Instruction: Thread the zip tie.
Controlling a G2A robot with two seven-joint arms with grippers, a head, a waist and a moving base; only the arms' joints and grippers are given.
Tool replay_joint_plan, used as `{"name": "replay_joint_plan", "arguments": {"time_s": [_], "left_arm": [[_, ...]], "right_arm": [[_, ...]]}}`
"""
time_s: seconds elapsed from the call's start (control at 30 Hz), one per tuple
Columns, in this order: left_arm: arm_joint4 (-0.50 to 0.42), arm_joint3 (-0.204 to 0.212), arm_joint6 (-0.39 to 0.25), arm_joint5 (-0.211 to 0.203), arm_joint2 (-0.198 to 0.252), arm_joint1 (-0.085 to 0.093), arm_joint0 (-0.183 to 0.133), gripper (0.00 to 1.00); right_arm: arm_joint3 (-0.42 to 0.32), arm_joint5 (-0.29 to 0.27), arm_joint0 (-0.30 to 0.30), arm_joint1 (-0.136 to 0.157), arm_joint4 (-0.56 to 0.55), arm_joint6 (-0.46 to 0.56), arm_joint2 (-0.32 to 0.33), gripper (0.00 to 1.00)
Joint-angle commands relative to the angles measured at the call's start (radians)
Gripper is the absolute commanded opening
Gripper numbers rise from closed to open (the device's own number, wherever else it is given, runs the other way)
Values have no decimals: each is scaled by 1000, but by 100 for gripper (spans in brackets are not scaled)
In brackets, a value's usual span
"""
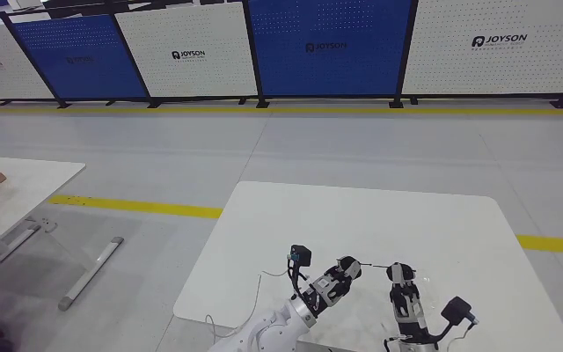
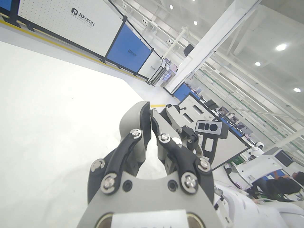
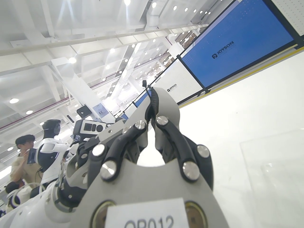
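Here, right hand (image 3: 152, 99) clamped on zip tie (image 3: 144, 84) (black), left hand (image 2: 150, 116) pinched together

- White table (image 1: 440, 220) with rounded corners, on a pale grey floor.
- Over its near edge, left gripper (image 1: 349, 266) and right gripper (image 1: 400, 271), near each other but apart.
- Between them, a thin dark zip tie (image 1: 376, 267), sticking out from the right gripper toward the left one.
- Off to the left, a second white table (image 1: 35, 180).
- Beyond the tables, a yellow floor line (image 1: 132, 207).
- Farther back, a row of blue and white pegboard panels (image 1: 330, 48).
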Motion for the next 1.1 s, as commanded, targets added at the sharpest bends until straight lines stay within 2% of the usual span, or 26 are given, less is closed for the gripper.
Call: {"name": "replay_joint_plan", "arguments": {"time_s": [0.0, 1.07], "left_arm": [[0, 0, 0, 0, 0, 0, 0, 0], [0, 0, 0, 0, 0, 0, 0, 0]], "right_arm": [[2, 0, 2, -1, 0, 1, -2, 0], [38, 0, 36, -14, -32, -13, -29, 0]]}}
